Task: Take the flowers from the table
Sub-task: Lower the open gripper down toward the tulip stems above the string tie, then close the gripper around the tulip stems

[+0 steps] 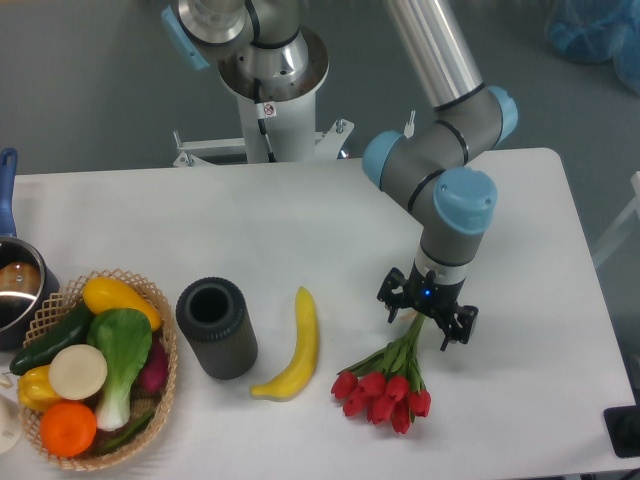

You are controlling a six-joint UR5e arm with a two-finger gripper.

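Camera view: hand (428, 322) open wide, seemingly straddling the flowers' (385, 386) stems; no legible writing.

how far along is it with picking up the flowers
Done: the claw has reached the flowers and sits over the green stem end, fingers on either side. In hand: the grasp itself; the fingers have not yet closed on the stems. Left: the lift, since the red buds appear to lie on the table, right of the banana.
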